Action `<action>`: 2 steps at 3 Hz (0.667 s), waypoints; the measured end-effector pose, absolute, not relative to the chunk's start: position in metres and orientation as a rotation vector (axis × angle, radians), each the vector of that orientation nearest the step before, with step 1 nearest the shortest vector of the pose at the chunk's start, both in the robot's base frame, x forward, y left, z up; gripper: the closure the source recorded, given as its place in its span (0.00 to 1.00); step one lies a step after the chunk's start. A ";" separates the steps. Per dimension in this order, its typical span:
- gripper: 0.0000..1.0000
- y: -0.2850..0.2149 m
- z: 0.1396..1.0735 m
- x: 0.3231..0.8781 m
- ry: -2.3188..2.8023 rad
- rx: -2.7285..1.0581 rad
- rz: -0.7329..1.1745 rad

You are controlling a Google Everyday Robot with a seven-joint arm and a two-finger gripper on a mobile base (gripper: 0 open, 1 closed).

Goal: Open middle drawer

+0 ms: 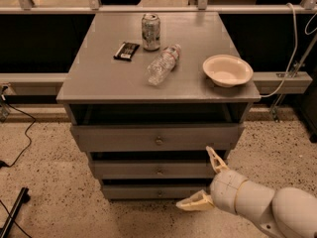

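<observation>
The grey cabinet has three drawers stacked under its top. The middle drawer [148,169] has a long, low grey front with a small round metal knob [159,171] at centre, and it stands shut. The taller top drawer [124,138] is above it and the lowest drawer [143,192] below. My gripper [204,180] is at the lower right, in front of the right end of the middle and lowest drawers, to the right of the knob. Its two cream fingers [215,158] are spread wide and hold nothing.
On the cabinet top [109,78] lie a soda can [150,31], a plastic bottle on its side [163,64], a dark snack bar [126,50] and a white bowl [227,70]. A black cable [20,148] runs over the speckled floor at left. A rail runs behind.
</observation>
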State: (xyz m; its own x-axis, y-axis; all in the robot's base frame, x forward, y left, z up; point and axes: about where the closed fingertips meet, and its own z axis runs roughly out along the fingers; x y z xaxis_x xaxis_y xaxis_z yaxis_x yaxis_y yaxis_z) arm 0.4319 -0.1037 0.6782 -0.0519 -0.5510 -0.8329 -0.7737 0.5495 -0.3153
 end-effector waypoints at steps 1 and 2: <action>0.00 -0.104 0.678 0.432 1.727 -1.113 0.262; 0.00 -0.102 0.678 0.436 1.716 -1.168 0.273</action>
